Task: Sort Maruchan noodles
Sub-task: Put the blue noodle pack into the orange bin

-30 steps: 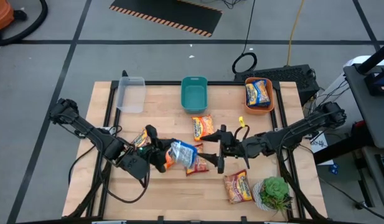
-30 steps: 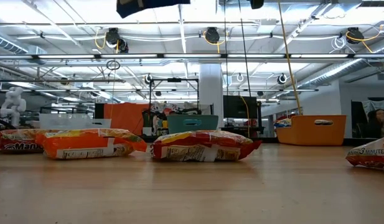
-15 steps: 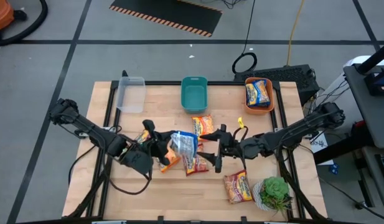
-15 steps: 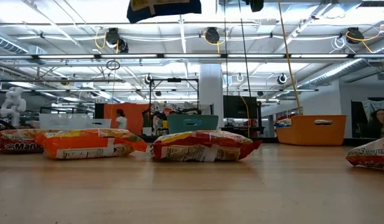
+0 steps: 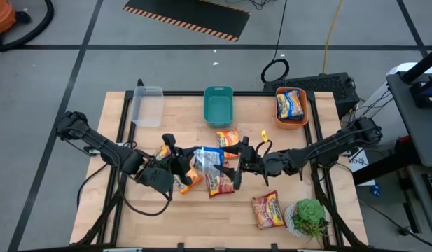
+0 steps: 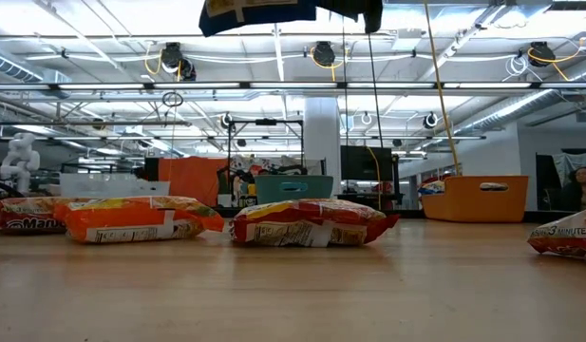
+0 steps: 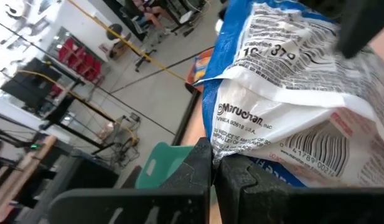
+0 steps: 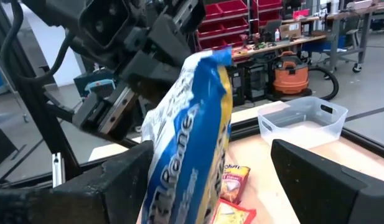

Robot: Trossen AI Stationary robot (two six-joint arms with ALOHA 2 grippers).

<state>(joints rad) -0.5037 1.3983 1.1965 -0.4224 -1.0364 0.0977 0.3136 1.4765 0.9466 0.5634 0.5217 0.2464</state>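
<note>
My left gripper [image 5: 182, 164] is shut on a blue-white Maruchan packet [image 5: 208, 159] and holds it in the air above the table's middle. The packet also fills the left wrist view [image 7: 285, 106] and stands on edge in the right wrist view [image 8: 192, 143]. My right gripper [image 5: 237, 166] is open, and its fingers [image 8: 126, 180] stand on either side of the packet's right end; I see no touch. Orange and red packets [image 5: 228, 142] [image 5: 219, 183] [image 5: 189, 180] lie flat on the table below. Another packet [image 5: 268, 210] lies near the front edge. My left gripper [image 7: 215, 163] pinches the blue-white packet by its crimped end edge [image 7: 241, 152] between the two shut fingers. It comes about level from the table's left. The packet is lifted clear of the table and stands on edge, reaching out toward the right arm.
A clear bin [image 5: 147, 105], a teal bin [image 5: 218, 105] and an orange bin [image 5: 290, 105] holding a packet stand along the far edge. A potted plant [image 5: 310, 215] sits at the near right corner. In the low view, packets [image 6: 307, 223] [image 6: 131, 218] lie on the wood.
My left gripper has carried the blue-white packet a little toward the far edge. My right gripper has moved toward the table's left until its open fingers flank the packet's end. The packets on the table have kept still.
</note>
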